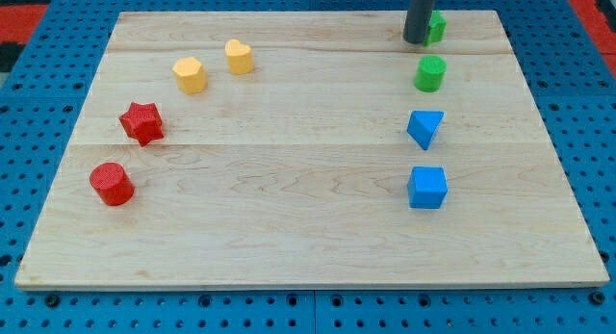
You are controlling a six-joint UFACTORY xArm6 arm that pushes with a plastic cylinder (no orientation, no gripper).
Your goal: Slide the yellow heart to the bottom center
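Blocks sit scattered on a pale wooden board over a blue pegboard. At the view's left lie a red cylinder and a red star. Farther up are a yellow hexagonal block and, just to its right, the yellow heart, near the view's top. At the view's right, a column runs from a blue cube up through a blue triangular block and a green cylinder to a partly hidden green block. My tip, a bare rod grasping nothing, stands just left of that green block, well apart from the heart.
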